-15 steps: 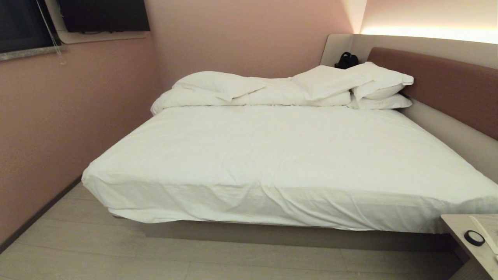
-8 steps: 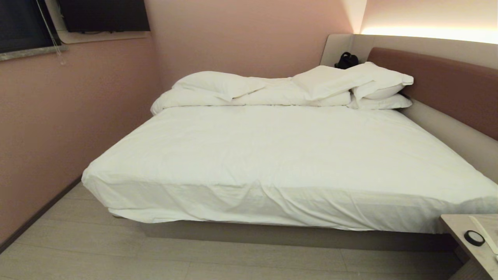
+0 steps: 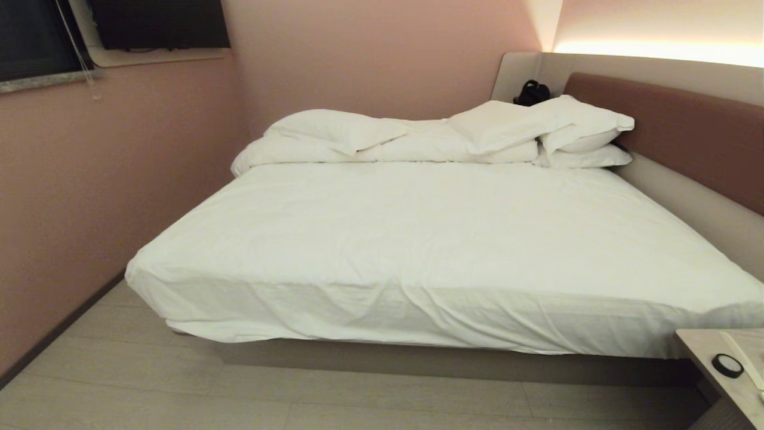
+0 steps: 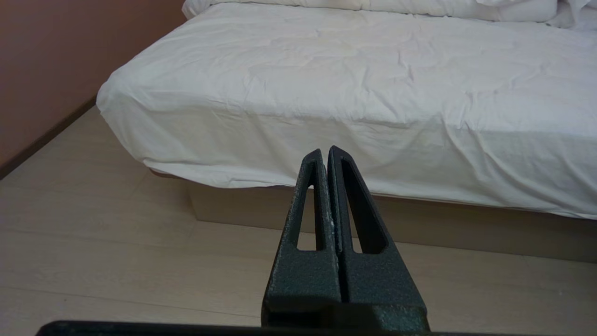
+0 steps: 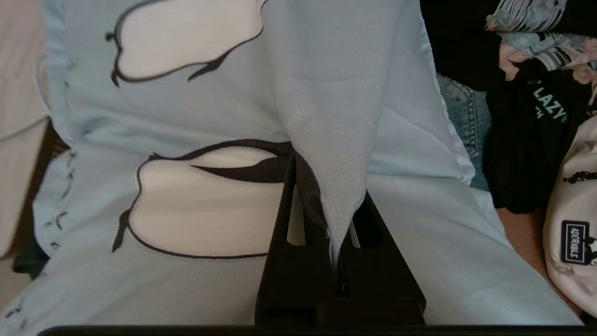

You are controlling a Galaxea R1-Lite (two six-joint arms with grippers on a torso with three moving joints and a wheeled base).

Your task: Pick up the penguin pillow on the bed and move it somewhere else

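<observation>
The penguin pillow (image 5: pixel 419 242) fills the right wrist view: light blue fabric printed with black-outlined white penguins. My right gripper (image 5: pixel 329 184) is shut on a pinched fold of its cover, and the fold rises between the black fingers (image 5: pixel 284 224). The pillow does not show in the head view. There the bed (image 3: pixel 418 239) lies with a bare white sheet, and neither arm is in sight. My left gripper (image 4: pixel 325 151) is shut and empty. It is held level, higher than the bed top, pointing at the near side of the bed (image 4: pixel 373 70).
White pillows (image 3: pixel 507 122) and a folded duvet (image 3: pixel 358 143) lie along the bed's far side by the brown headboard (image 3: pixel 686 131). A bedside table (image 3: pixel 704 343) stands at the front right. Beside the held pillow lie a black garment (image 5: pixel 536 130), jeans (image 5: pixel 466 116) and a white item (image 5: pixel 576 210).
</observation>
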